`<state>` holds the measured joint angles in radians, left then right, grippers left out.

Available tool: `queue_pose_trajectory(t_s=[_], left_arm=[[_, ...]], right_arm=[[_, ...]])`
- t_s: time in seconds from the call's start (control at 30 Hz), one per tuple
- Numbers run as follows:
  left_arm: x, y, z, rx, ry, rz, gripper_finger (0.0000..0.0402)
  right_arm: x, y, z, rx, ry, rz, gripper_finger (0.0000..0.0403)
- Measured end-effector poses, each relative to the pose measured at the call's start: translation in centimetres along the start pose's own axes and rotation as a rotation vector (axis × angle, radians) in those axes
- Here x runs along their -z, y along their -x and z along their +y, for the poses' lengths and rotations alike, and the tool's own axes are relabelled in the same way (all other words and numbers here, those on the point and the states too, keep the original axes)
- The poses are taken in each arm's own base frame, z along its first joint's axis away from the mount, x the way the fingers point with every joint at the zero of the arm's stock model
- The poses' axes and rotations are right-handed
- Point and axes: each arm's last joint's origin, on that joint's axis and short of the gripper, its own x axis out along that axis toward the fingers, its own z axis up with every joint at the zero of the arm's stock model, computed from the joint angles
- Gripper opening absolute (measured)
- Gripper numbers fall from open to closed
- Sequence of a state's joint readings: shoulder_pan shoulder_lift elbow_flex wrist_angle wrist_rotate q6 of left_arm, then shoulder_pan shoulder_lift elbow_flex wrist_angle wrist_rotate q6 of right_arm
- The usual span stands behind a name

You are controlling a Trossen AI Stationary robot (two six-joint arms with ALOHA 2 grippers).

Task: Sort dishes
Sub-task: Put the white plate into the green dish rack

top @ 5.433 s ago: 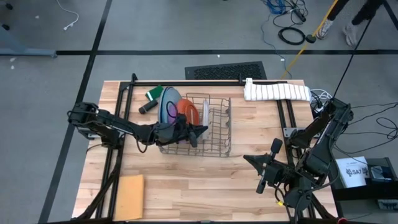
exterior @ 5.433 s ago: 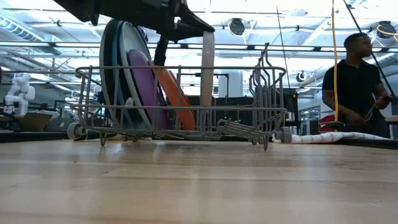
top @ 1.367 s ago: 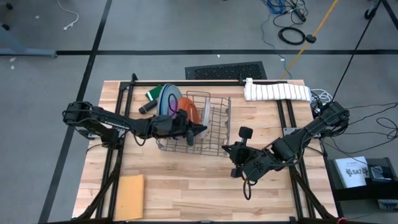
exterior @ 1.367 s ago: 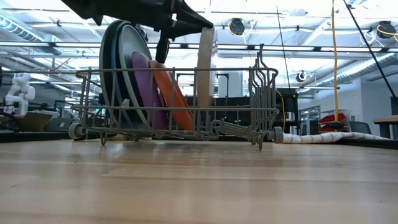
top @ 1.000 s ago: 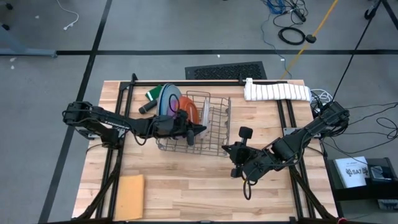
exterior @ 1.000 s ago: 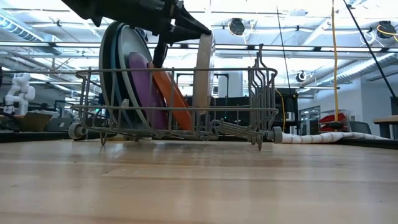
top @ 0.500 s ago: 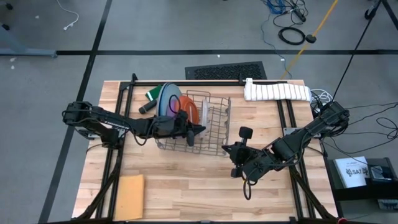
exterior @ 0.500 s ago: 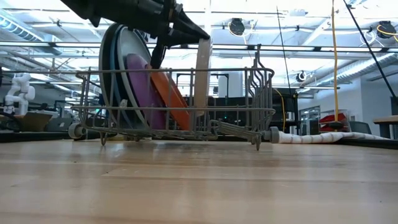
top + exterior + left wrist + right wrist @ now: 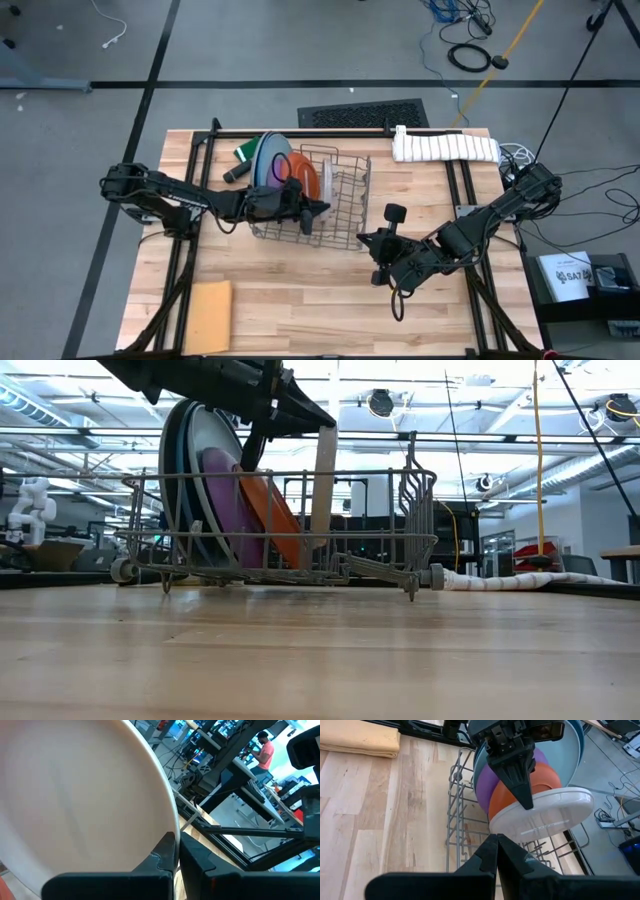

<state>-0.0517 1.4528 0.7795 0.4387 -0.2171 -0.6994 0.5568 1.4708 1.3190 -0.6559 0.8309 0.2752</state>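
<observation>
Because the dishes are meant to stand on edge in the wire rack [image 9: 335, 205], the left gripper [image 9: 316, 211] pinches the rim of the light grey plate [image 9: 543, 817] and holds it upright over a slot, just right of the orange plate [image 9: 275, 520]. Left of that stand the purple plate [image 9: 225, 500] and the large plates [image 9: 185, 470], leaning together. Further right, the right gripper [image 9: 377, 243] hangs closed and empty near the rack's right end, probably waiting.

Smooth plastic plates [image 9: 530, 795], grey wire rack [image 9: 335, 200], pale wood table [image 9: 300, 290].
</observation>
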Motion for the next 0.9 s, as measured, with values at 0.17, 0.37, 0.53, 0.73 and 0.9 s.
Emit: queue_pose_trajectory(t_s=[0.17, 0.37, 0.53, 0.73, 0.9], left_arm=[[0.02, 0.0, -0.11, 0.035, 0.006, 0.011, 0.0044], [-0.04, 0.0, -0.14, 0.039, 0.025, 0.006, 0.0097], [-0.06, 0.0, -0.15, 0.04, 0.033, 0.004, 0.0129], [-0.06, 0.0, -0.16, 0.042, 0.028, 0.005, 0.0134], [-0.01, 0.01, -0.24, 0.062, 0.024, 0.02, 0.0135]], right_arm=[[0.01, 0.0, 0.02, -0.008, 0.0, 0.002, 0.0], [0.02, 0.0, 0.07, -0.025, 0.0, 0.007, 0.0], [0.03, 0.01, 0.08, -0.025, 0.0, 0.007, 0.0], [0.02, 0.0, 0.07, -0.025, 0.0, 0.007, 0.0], [0.03, 0.0, 0.07, -0.025, 0.001, 0.008, 0.0]])
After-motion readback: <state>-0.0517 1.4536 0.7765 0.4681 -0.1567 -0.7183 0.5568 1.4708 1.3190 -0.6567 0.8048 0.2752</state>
